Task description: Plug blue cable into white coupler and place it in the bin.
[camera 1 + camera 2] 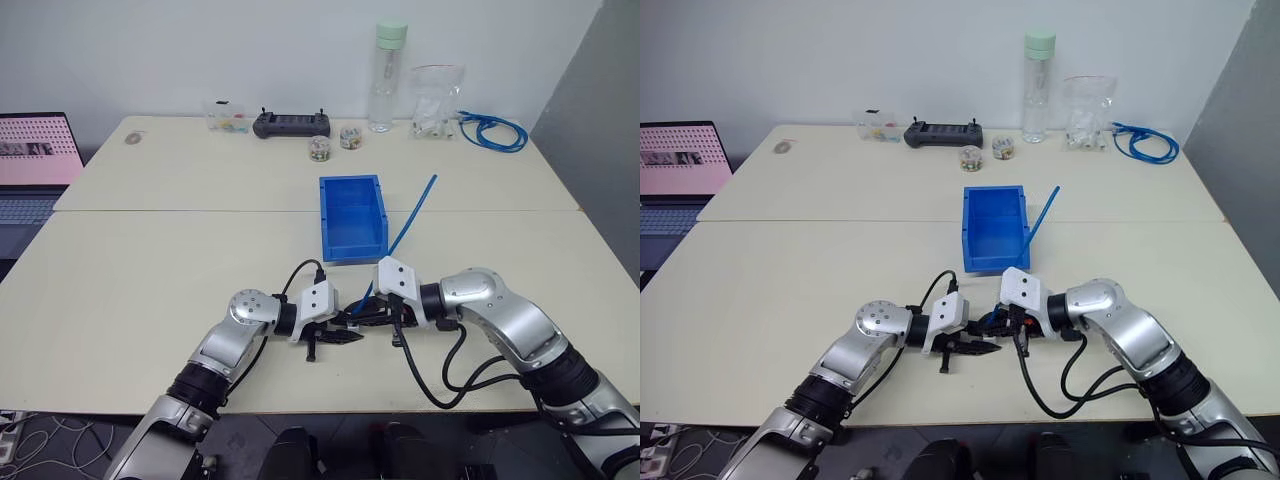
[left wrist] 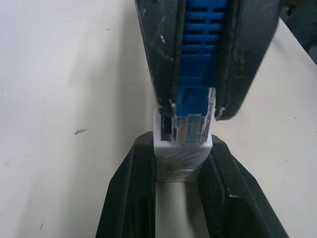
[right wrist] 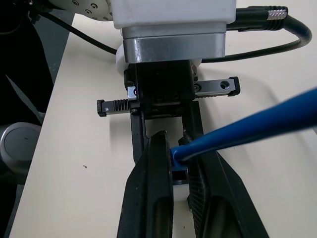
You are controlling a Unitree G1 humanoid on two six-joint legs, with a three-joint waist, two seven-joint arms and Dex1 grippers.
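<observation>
Near the table's front edge my two grippers meet tip to tip. My left gripper (image 2: 181,144) is shut on the white coupler (image 2: 181,162), a tiny ribbed block with its dark opening facing the other hand. My right gripper (image 3: 174,144) is shut on the plug end of the blue cable (image 3: 247,126). The clear-tipped plug (image 2: 194,111) sits at the coupler's opening, its tip just inside. The rest of the cable (image 1: 412,215) slants up and away past the right side of the blue bin (image 1: 352,217). The bin stands open-topped just beyond both hands.
Along the back of the table stand a black controller (image 1: 291,124), small jars (image 1: 320,148), a tall clear bottle (image 1: 388,75), a plastic bag (image 1: 435,100) and a coiled blue cable bundle (image 1: 492,130). A laptop (image 1: 35,150) sits at the far left.
</observation>
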